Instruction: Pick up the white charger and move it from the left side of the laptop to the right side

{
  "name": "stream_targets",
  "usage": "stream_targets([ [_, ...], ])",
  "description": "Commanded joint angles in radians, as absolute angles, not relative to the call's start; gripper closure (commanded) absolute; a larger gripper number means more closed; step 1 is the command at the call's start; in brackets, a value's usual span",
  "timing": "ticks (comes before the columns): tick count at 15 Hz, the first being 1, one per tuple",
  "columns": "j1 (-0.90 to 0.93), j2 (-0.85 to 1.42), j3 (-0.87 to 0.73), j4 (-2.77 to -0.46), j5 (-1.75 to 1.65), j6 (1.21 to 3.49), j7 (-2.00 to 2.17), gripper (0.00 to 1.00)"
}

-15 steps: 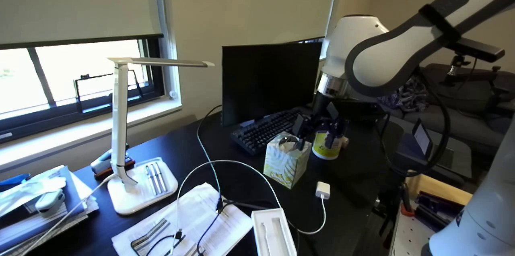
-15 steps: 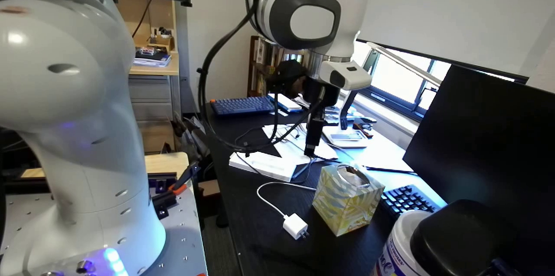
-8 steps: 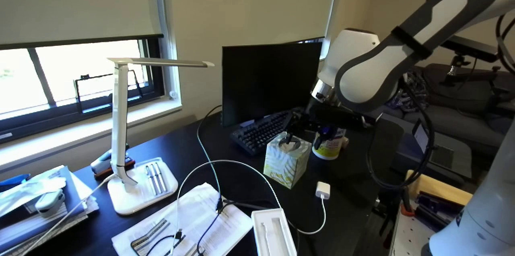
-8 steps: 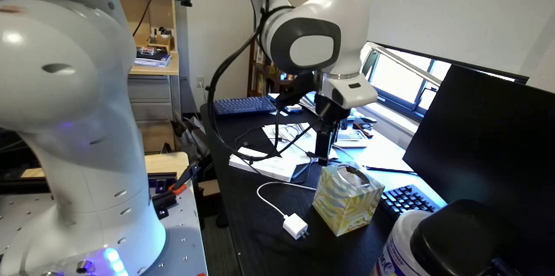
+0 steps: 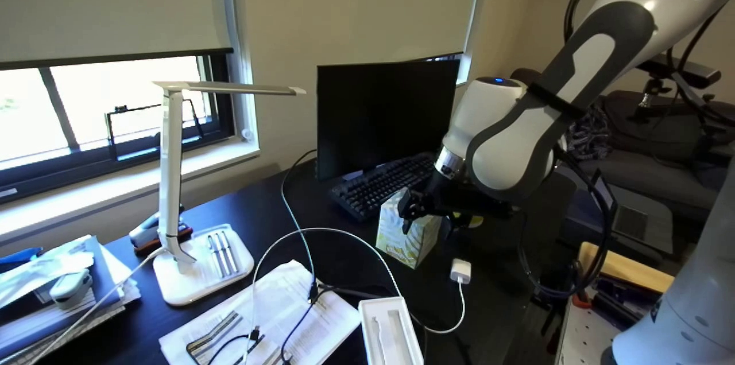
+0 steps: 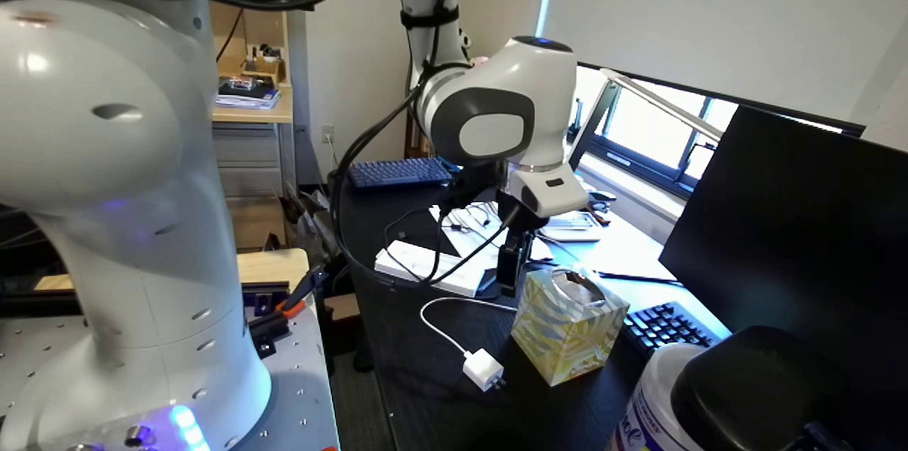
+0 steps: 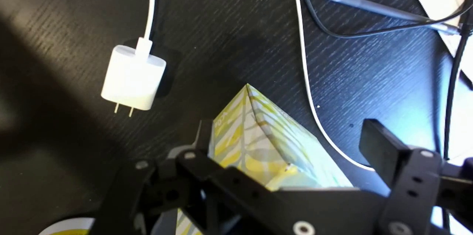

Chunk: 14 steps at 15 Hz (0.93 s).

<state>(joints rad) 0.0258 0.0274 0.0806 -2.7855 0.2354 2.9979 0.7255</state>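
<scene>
The white charger (image 5: 460,271) lies on the dark desk with its thin white cable attached, near the tissue box (image 5: 402,245). From above, the wrist view shows the charger (image 7: 133,78) at upper left, outside the span of the jaws, its prongs pointing down the picture. My gripper (image 7: 293,142) is open, with no thing held; a corner of the tissue box (image 7: 240,135) shows below and between its fingers. In an exterior view the gripper (image 5: 428,230) hangs beside that box, above desk height and apart from the charger. The monitor's large dark screen (image 5: 387,118) and black keyboard (image 5: 379,184) stand behind.
The tissue box (image 6: 567,327) stands close to both gripper and charger (image 6: 483,369). A round tub (image 6: 656,401) is near the screen. A white open box (image 5: 363,319), papers (image 5: 310,302), loose cables and a white desk lamp (image 5: 170,170) occupy the rest of the desk.
My arm has come down, and the gripper has dropped from above and behind the tissue box to beside it. The jaws have stayed open. Charger and tissue box have not moved.
</scene>
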Motion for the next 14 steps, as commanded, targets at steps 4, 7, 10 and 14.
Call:
stream_targets([
  [4,0.060,0.061,0.065,-2.781,0.257,3.026,0.715,0.00],
  [7,0.063,0.093,0.048,-2.779,0.251,3.073,0.756,0.00],
  [10,0.058,0.136,0.064,-2.778,0.332,3.098,0.754,0.00],
  [14,0.028,0.202,0.166,-2.779,0.513,3.199,0.721,0.00],
])
